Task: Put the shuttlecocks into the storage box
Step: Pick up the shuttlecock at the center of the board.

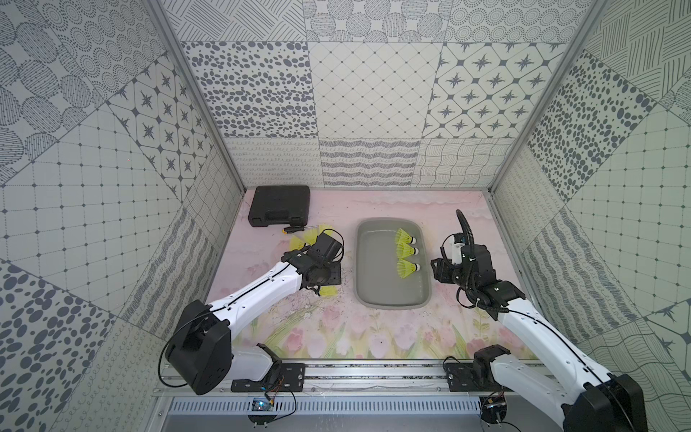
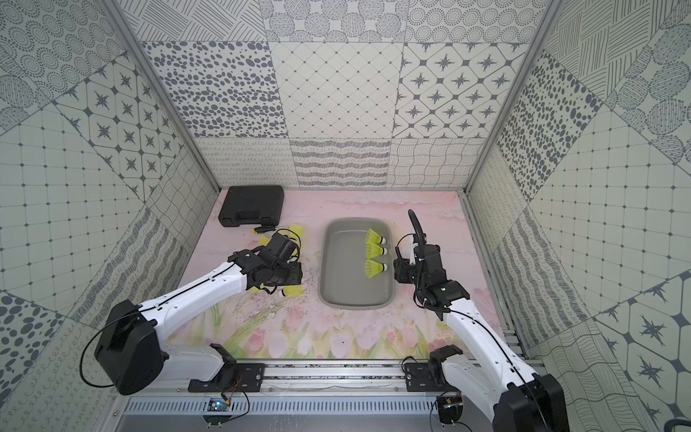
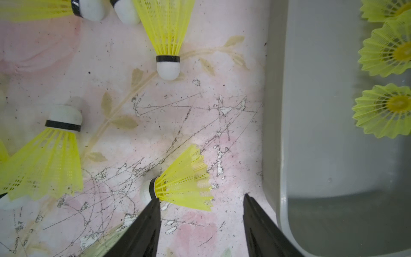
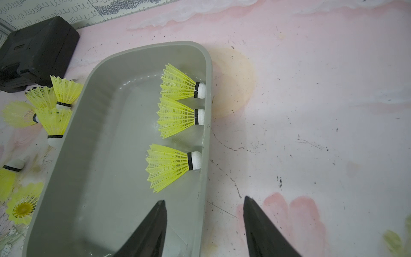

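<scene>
The grey storage box [image 1: 389, 288] [image 2: 355, 288] lies mid-table with three yellow-green shuttlecocks [image 1: 407, 250] [image 4: 178, 116] along its right wall, corks against it. Several more shuttlecocks [image 3: 165, 33] [image 1: 297, 242] lie on the mat left of the box. My left gripper [image 3: 201, 198] points down beside the box's left wall [image 3: 311, 133] and is open and empty. One shuttlecock [image 3: 184, 182] lies just past its tips, its dark band at one fingertip [image 3: 155, 202]. My right gripper [image 4: 203, 199] is open and empty, in the air just right of the box's right rim [image 4: 205, 133].
A black hard case [image 1: 278, 205] [image 4: 35, 51] sits at the back left, with an orange-and-black screwdriver [image 1: 297, 229] in front of it. Patterned walls close in the table on three sides. The mat right of the box is bare.
</scene>
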